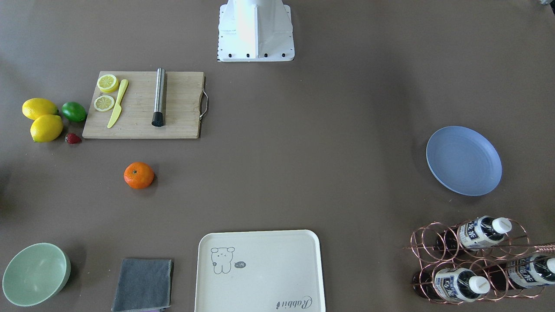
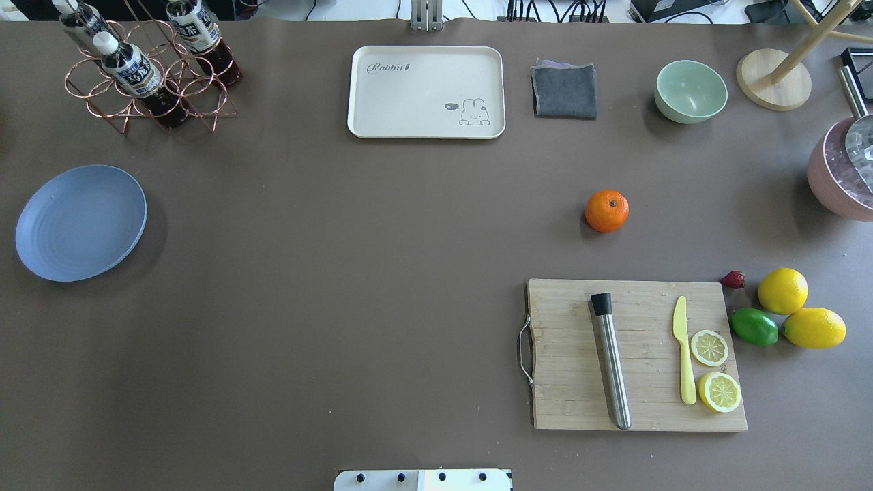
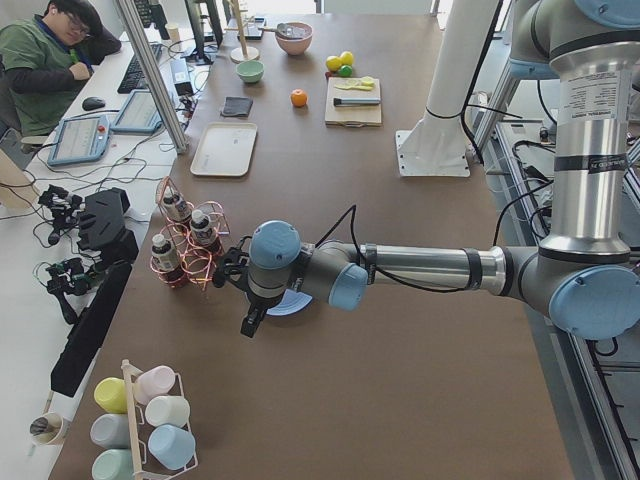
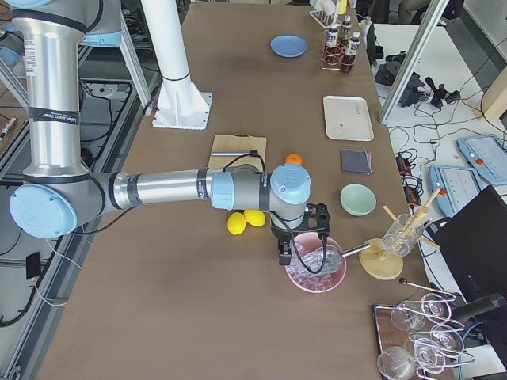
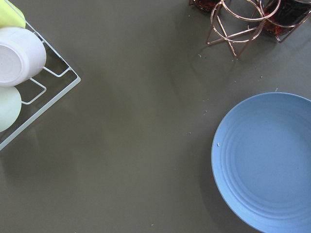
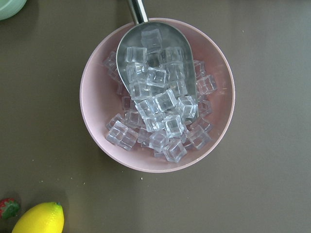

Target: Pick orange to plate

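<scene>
One orange (image 2: 606, 211) lies toward the plate (image 2: 80, 223) from your nearer right claw (image 4: 301, 241), which is open.

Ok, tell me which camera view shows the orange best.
The exterior front-facing view: the orange is largest there, unobstructed, stem dimple visible. The overhead shows it nearly as well. Exterior left shows it tiny and far; in exterior right it peeks over the right arm. Neither wrist view shows it.
</scene>
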